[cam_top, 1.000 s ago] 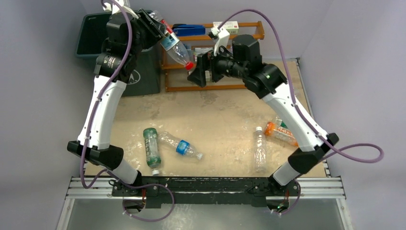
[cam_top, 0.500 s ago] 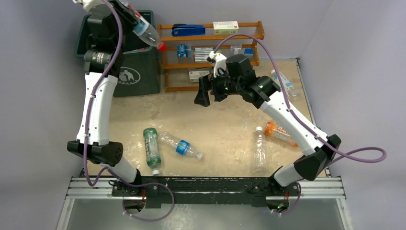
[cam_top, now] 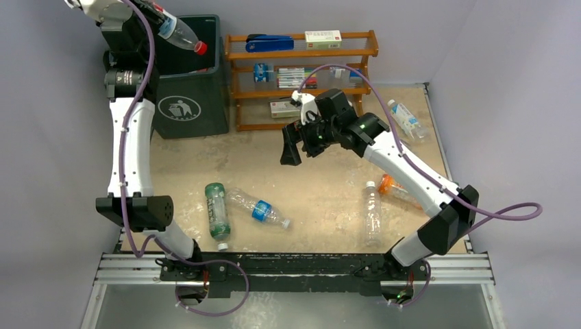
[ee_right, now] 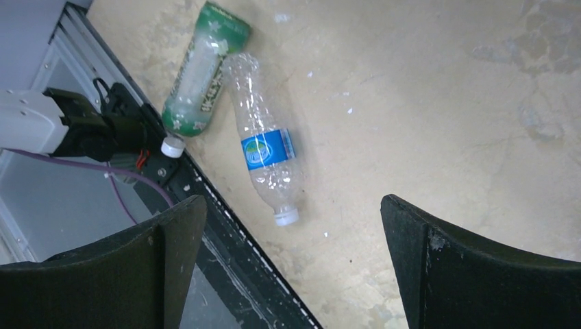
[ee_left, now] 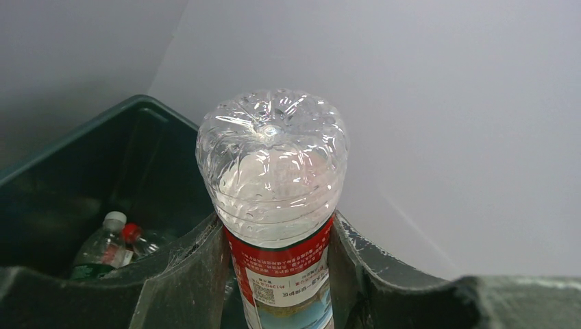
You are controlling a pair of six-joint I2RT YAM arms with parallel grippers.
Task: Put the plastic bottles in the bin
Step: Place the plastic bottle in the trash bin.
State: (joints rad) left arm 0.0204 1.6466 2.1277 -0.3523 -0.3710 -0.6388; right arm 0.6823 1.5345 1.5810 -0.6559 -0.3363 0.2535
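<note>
Over the bin (cam_top: 199,118), the left gripper (ee_left: 277,260) is arriving clamped on a bottle (ee_left: 273,171), ready to drop; the right gripper (cam_top: 290,145) is descending, wide open and empty.

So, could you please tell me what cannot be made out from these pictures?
The bin's contents: top view, the held bottle overlaps the opening; left wrist view shows one corner only.
Its cap: left wrist view, cut off at the bottom edge.
The orange bottle: top view, partly under the right arm.
The rack's box labels: top view, too small.
</note>
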